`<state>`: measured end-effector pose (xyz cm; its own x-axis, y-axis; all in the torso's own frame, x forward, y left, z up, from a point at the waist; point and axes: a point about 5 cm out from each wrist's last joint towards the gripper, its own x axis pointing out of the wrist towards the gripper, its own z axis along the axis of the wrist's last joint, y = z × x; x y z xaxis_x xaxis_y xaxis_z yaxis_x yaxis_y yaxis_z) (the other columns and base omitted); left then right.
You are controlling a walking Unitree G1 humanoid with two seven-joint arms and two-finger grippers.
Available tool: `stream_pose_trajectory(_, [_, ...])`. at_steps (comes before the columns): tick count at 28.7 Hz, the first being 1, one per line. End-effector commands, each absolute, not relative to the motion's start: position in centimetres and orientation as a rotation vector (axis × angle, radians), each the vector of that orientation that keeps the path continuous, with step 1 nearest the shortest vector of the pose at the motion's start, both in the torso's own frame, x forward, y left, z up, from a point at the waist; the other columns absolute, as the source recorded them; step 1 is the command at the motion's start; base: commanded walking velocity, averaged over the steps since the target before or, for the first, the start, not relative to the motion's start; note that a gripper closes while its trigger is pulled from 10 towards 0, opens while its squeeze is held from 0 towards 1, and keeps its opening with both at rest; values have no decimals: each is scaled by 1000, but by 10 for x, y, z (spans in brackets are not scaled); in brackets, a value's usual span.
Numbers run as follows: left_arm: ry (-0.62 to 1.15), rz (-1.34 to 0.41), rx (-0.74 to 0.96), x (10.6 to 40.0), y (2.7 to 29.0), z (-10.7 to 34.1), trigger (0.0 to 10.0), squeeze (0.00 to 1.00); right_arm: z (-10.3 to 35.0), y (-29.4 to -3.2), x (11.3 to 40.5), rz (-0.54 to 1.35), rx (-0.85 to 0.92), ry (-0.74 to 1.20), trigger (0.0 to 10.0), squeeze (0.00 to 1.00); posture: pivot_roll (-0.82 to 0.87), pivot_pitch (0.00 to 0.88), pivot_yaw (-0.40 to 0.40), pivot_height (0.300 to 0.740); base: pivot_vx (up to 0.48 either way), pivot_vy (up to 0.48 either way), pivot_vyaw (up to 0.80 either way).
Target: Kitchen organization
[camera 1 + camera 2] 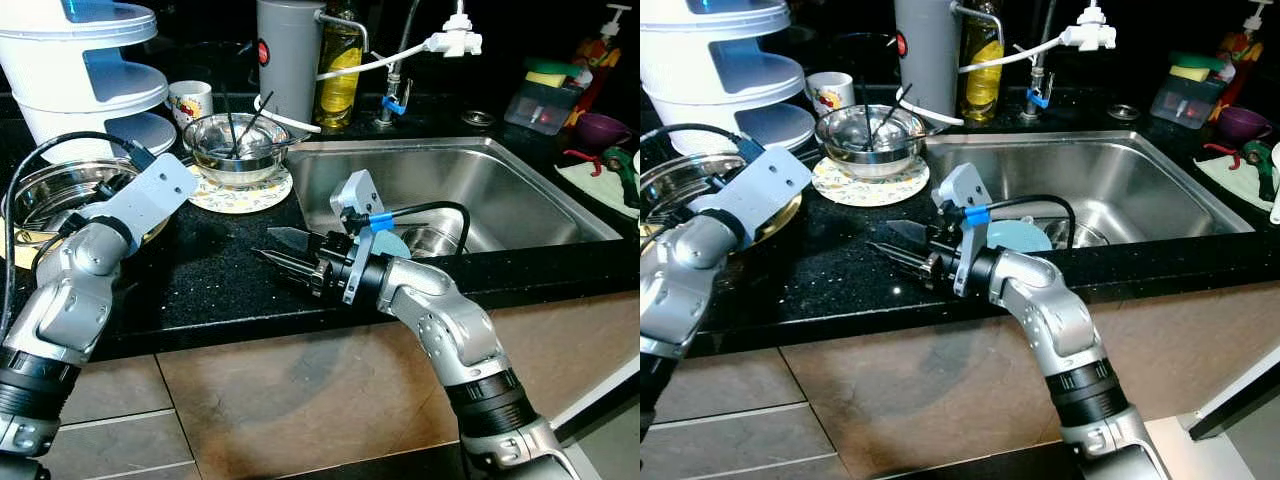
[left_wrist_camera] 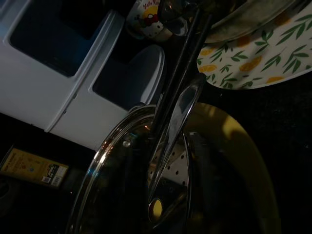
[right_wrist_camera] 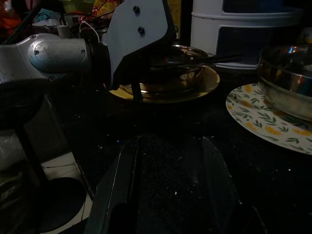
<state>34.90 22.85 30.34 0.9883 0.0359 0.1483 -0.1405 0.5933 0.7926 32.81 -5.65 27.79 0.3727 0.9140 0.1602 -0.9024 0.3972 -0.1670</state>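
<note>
Two-armed, hovered left of the sink (image 1: 480, 150): right gripper (image 1: 268, 245) spread wide, empty; left gripper (image 3: 229, 60) over steel bowl (image 3: 170, 78), grip unclear; probably needed lowering next.

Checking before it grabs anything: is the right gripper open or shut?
Open. The right gripper's two black fingers stand apart over bare black countertop, holding nothing.

Silver jointed arms, black collars | grey camera plate on each wrist, two screws | black cables; blue tape on right wrist
</note>
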Motion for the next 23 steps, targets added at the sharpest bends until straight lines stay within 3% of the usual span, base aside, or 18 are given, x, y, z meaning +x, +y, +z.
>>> stream_pose_trajectory(1, [-129, 99, 925, 351, 226, 304, 0, 0, 280, -60, 330, 1155, -60, -253, 10000, 0, 5, 160, -59, 740, 0, 0, 0])
stream_pose_trajectory(20, [-163, 73, 925, 353, 220, 309, 0, 0, 283, -61, 332, 1152, -63, -256, 10000, 0, 5, 162, -60, 740, 0, 0, 0])
stream_pose_trajectory(21, [-168, 57, 918, 353, 217, 310, 4314, 0, 283, -62, 332, 1152, -63, -256, 10000, 0, 4, 162, -59, 740, 0, 0, 0])
stream_pose_trajectory(22, [-172, 44, 910, 352, 214, 311, 10000, 0, 283, -62, 333, 1151, -64, -256, 10000, 0, 4, 162, -59, 740, 0, 0, 0])
stream_pose_trajectory(23, [-177, 14, 861, 350, 208, 310, 10000, 0, 283, -62, 332, 1151, -64, -256, 10000, 0, 4, 161, -57, 740, 0, 0, 0])
